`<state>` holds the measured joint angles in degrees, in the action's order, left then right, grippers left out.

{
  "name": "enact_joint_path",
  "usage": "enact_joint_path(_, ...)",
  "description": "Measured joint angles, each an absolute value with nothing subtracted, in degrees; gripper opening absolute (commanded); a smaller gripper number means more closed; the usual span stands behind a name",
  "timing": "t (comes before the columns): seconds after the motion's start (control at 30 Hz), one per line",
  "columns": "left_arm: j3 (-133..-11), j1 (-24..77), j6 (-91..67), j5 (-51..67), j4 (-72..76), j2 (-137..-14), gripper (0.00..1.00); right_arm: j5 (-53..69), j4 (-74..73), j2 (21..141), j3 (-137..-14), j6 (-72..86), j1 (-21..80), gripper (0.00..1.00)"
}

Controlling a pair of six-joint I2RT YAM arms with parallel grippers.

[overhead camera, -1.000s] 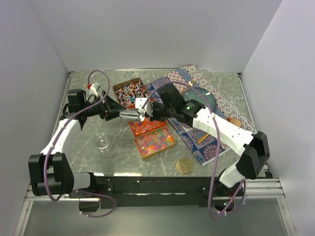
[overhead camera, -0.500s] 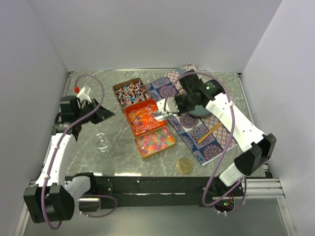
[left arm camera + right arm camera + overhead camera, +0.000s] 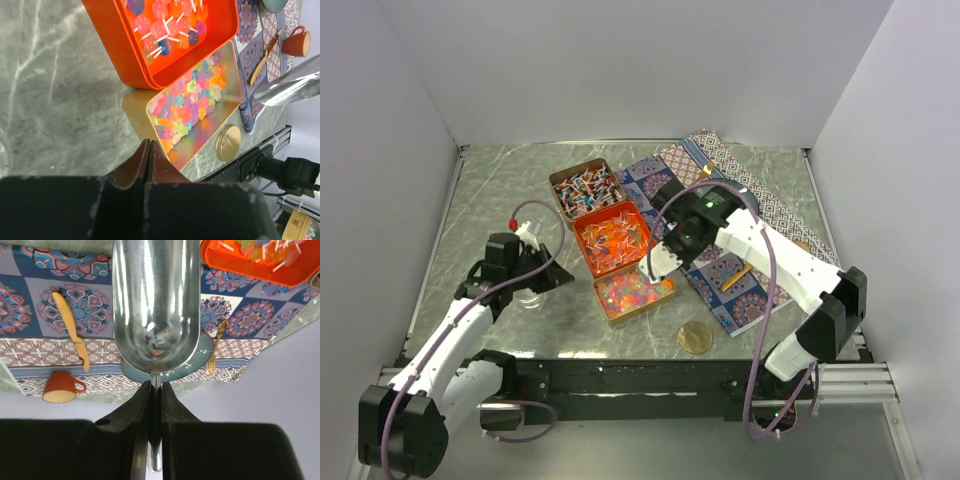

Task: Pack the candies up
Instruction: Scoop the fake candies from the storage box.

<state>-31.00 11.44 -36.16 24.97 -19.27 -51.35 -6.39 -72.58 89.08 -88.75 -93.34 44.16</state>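
Right claw (image 3: pixel 156 386): pinched tight on the thin handle of the shiny silver metal scoop (image 3: pixel 155 305), bowl pointing away. Left claw (image 3: pixel 150 150): closed, nothing in it.

Risk, judged: the slim handle could swivel in the pinch, or the scoop's lip could catch the gold rectangular tin (image 3: pixel 212 122) and shove it, scattering sweets.

The multicoloured bead-like jelly candies (image 3: pixel 632 290) lie in that tin. In the top view they are at 7 o'clock, near the right claw. In the left wrist view they are at 1 o'clock from the left claw.
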Motion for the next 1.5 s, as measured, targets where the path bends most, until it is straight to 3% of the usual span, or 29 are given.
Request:
enact_joint_path(0.6, -25.50, 18.50, -46.41, 14.66, -16.38, -53.69, 0.01, -24.75, -63.55, 100.53, -85.32, -80.36, 52.03, 0.00)
enact_joint_path(1.2, -20.84, 18.96, -52.01, 13.69, -13.37, -53.71, 0.01, -32.67, -63.31, 105.32, -82.52, -70.57, 60.49, 0.00)
enact_joint_path(1.5, -20.82, 18.96, -52.34, 14.70, -11.38, -52.10, 0.01, -32.88, -67.05, 110.41, -88.99, -61.06, 63.02, 0.00)
